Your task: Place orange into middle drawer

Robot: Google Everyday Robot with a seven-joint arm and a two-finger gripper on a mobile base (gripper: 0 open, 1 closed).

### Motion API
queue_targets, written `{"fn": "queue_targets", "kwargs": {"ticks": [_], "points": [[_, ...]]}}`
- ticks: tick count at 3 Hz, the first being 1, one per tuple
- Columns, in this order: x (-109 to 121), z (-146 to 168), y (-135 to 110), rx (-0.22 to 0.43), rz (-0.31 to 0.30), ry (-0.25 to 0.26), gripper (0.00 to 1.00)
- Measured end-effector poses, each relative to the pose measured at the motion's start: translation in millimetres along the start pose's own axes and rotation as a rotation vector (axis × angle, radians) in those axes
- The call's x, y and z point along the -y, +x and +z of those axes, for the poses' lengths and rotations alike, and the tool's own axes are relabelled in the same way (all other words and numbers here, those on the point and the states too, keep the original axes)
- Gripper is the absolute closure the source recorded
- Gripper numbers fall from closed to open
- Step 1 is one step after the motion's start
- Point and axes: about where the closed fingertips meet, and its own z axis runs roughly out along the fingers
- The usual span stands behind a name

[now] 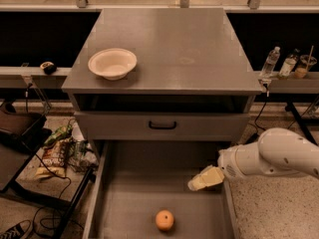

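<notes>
White bowl (112,62) on the cabinet top (184,44), far left. My gripper (205,179) hovers empty over the middle drawer (129,203); I cannot tell how open it is. The orange (165,220) lies nearer, leftward, apart.

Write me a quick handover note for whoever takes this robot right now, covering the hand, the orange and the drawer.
The hand hovers over the right side of the open middle drawer, apart from the orange.
The orange rests on the drawer floor, toward the pulled-out end.
Done: the orange is in the drawer.
Left: probably just backing the hand out of the drawer.
</notes>
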Motion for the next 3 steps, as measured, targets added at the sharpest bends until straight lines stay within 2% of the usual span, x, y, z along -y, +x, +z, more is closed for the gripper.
{"fn": "queue_targets", "kwargs": {"ticks": [1, 2, 3], "points": [[1.7, -44.1, -31.2, -0.038, -0.016, 0.107, 0.00], [1.2, -80.1, -53.5, -0.093, -0.066, 0.233, 0.00], [1.0, -109.5, -57.8, -0.191, -0.079, 0.338, 0.00]]}}
